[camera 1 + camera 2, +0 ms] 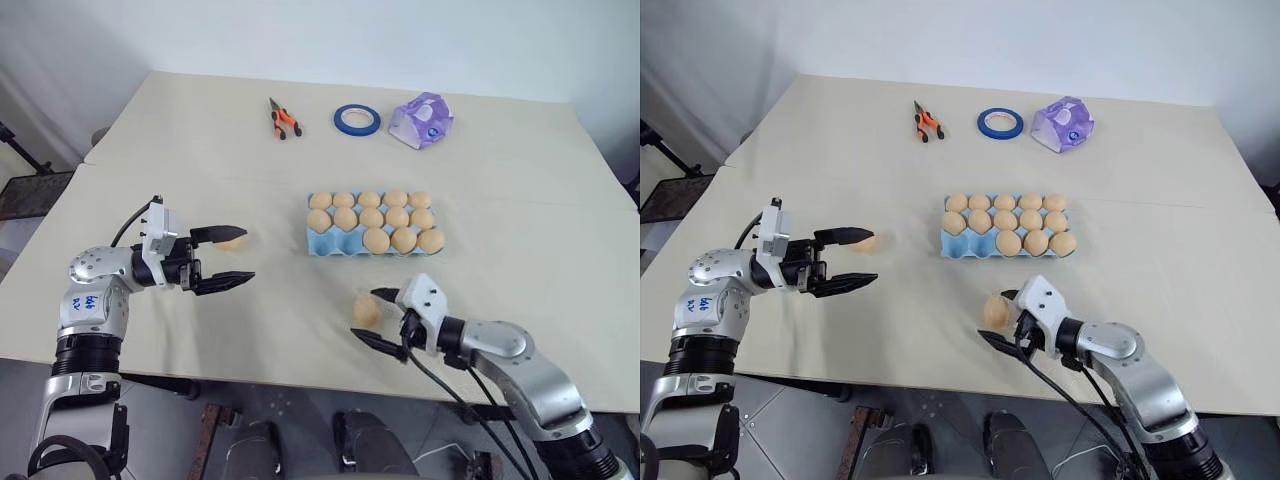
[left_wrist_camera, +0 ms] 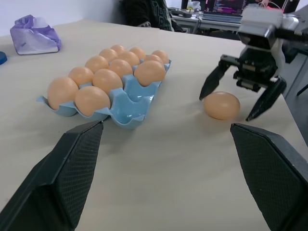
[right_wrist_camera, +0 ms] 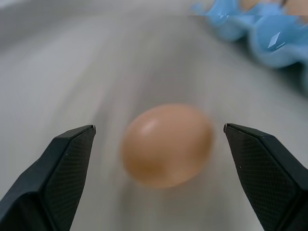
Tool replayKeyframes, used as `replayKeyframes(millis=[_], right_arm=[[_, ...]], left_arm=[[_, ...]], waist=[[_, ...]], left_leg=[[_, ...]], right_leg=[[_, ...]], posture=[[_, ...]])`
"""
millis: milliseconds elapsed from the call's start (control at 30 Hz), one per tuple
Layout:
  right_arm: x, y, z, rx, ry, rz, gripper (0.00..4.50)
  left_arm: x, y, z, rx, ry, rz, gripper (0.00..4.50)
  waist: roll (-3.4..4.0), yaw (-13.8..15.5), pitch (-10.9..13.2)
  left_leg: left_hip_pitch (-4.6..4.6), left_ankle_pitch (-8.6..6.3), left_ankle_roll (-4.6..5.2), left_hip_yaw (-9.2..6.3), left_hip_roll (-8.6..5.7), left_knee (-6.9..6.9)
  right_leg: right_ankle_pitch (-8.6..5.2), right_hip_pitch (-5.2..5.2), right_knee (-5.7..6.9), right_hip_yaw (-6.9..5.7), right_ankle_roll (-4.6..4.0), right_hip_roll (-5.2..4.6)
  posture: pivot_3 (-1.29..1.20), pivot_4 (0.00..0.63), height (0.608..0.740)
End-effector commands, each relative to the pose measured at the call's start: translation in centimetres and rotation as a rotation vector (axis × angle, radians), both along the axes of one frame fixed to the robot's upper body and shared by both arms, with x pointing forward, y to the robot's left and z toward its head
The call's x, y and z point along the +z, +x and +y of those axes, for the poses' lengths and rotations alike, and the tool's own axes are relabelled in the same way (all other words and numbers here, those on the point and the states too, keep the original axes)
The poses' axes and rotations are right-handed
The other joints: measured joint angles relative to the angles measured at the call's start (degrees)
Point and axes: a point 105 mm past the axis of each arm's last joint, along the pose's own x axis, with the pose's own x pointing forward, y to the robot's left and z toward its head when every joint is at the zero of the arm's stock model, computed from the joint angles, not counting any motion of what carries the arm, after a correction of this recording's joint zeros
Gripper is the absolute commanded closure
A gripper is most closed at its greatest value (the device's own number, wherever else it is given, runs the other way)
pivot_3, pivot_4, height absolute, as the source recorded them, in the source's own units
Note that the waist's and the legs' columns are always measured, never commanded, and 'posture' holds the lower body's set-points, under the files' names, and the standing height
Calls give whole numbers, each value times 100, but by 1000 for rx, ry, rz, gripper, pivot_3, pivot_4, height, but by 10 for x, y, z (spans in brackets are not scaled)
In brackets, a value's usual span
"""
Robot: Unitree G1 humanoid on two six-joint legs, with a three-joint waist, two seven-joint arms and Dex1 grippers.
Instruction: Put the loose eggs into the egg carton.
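Egg (image 1: 366, 311) sits loose on table (image 1: 200, 130) between right gripper's (image 1: 379, 316) spread fingers, near of carton (image 1: 330, 243); left gripper (image 1: 227, 257) open too, second egg (image 1: 231, 242) beside it.

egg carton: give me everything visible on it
The egg carton is a light blue moulded tray with scalloped edges, looking like thin plastic or pulp, lying flat and open-topped near the middle of the table. It has three rows of five cups. Thirteen hold orange-tan eggs; the two cups at the near row's left end are empty. Neither gripper touches it; it rests on the table alone.
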Motion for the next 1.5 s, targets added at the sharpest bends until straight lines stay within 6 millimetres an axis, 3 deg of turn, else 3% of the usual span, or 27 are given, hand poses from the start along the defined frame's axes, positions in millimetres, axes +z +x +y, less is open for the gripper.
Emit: replayKeyframes(millis=[33, 133, 267, 367, 567, 700, 967, 1100, 1233, 1500], right_arm=[[3, 6, 2, -9, -22, -45, 198], [4, 9, 1, -14, -25, -56, 931], [22, 14, 0, -38, 32, -97, 2237], [40, 20, -1, -58, 73, -136, 2616], [91, 59, -1, -182, 189, -242, 2754], [93, 79, 3, -209, 191, -229, 2754], [82, 97, 22, -162, 138, -213, 2754], [80, 104, 23, -174, 128, -219, 1449], [83, 96, 26, -123, 135, -216, 56], [107, 80, 9, -89, 155, -288, 56]], left_arm=[[13, -3, 0, 0, -13, -54, 0], [12, -2, -1, 3, -15, -55, 0], [11, -2, -1, 8, -18, -57, 0], [11, -1, -1, 13, -18, -56, 0], [9, 0, -4, 20, -24, -52, 0], [9, 0, -5, 25, -28, -52, 0], [9, 0, -4, 45, -32, -59, 0], [10, 0, -3, 57, -34, -62, 0], [10, 1, -2, 70, -36, -64, 0], [15, 9, -1, 127, -48, -71, 0]], waist=[[0, -5, 0], [0, -1, 0], [0, -7, 0], [0, -4, 0], [0, -30, 0], [0, -17, 0], [1, -31, 0], [1, -39, 0], [1, -47, 0], [1, -48, 0]], left_leg=[[0, 0, 0, 1, 0, 1], [4, 1, 2, 0, -1, 2], [6, 1, 1, 0, 0, -1], [5, 1, 0, 1, 1, -1], [8, 3, 0, 2, 0, 0], [9, 2, -3, 0, 3, -4], [-58, -1, -4, 12, 4, 11], [-69, 9, -14, 19, 7, 12], [-69, 11, -14, 20, 8, 14], [-68, 12, -13, 20, 7, 14]], right_leg=[[0, 0, 2, 1, 0, 0], [1, 2, 5, 0, 0, -1], [0, 2, 7, 1, 0, 0], [0, 2, 7, 1, 0, 0], [1, -1, 16, 2, 0, 0], [-1, 0, 12, -2, -6, 1], [1, -59, 15, 2, 0, 2], [1, -83, 30, 6, 1, 8], [1, -84, 38, 7, 0, 8], [1, -84, 42, 6, 0, 6]], posture=[[0, 150, 740], [0, 150, 740], [0, 150, 740], [0, 150, 740], [0, 150, 740], [0, 150, 740], [0, 150, 740], [0, 150, 740], [0, 150, 740], [0, 150, 740]])
